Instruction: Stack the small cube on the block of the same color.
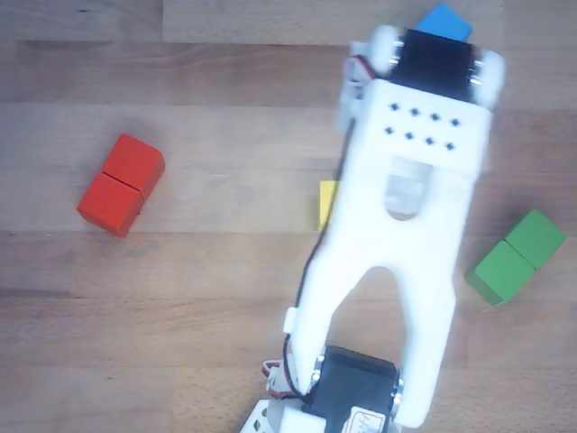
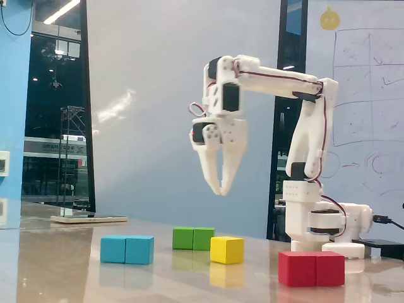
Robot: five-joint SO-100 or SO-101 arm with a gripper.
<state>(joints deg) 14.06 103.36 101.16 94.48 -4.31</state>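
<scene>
Pincer (image 2: 221, 189): empty, fingertips nearly together, raised.
Cube (image 2: 226, 250): yellow, below and off to one side; likely light, rigid, smooth; grip two opposite flat faces.
Matching block: none seen.

Claw (image 2: 221, 189) aloft — shut, empty

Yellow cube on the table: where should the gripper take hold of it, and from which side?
Take the yellow cube by two opposite upright faces, coming straight down from above. It sits flat on the table, apart from the green block and the blue block, so its sides look free. The gripper hangs above and off to one side of it, empty, fingertips nearly together, and would need to open first.
</scene>
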